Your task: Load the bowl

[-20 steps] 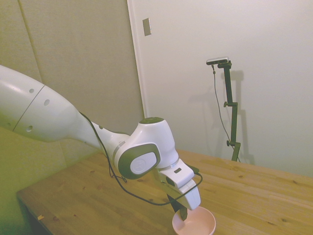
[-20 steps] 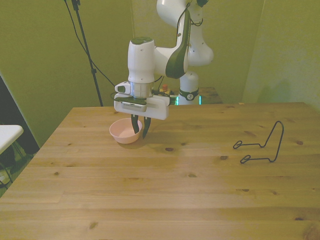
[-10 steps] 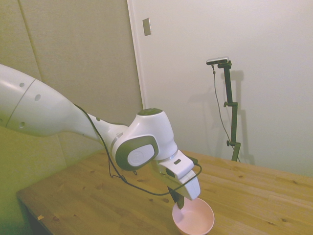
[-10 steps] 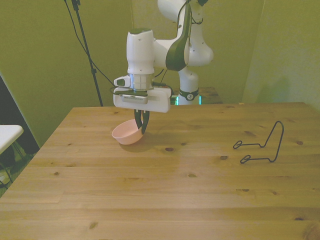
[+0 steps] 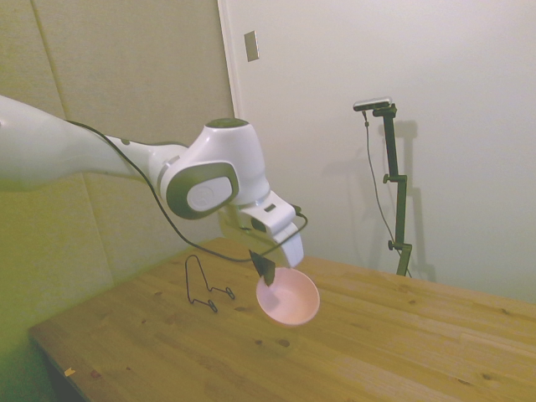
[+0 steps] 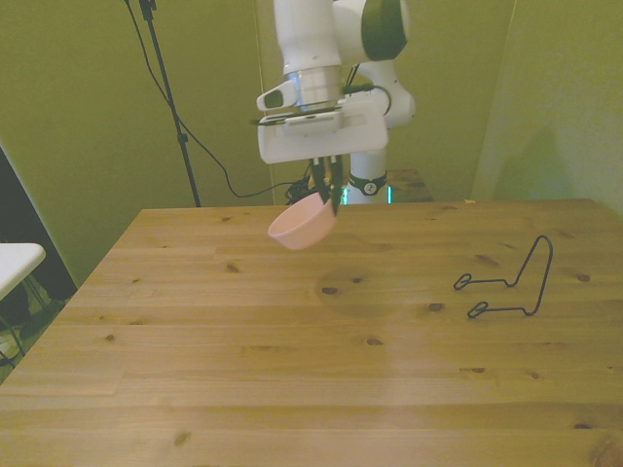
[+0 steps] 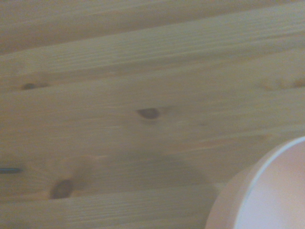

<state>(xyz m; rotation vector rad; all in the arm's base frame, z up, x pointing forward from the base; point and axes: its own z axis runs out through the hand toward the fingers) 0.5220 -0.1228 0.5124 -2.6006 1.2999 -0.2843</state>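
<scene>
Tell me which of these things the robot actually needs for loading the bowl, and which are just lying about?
Part of the job:
- the pink bowl, held tilted in the air by its rim
- the gripper, shut on the bowl
- the wire rack, the likely place to load it

Just there:
- the wooden table
- the wall plate

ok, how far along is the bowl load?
Pick is done: the gripper is shut on the rim of the bowl, which hangs tilted, clear of the table. In hand: the carry. Left: setting it in the wire rack, which stands empty toward the front view's right.
</scene>
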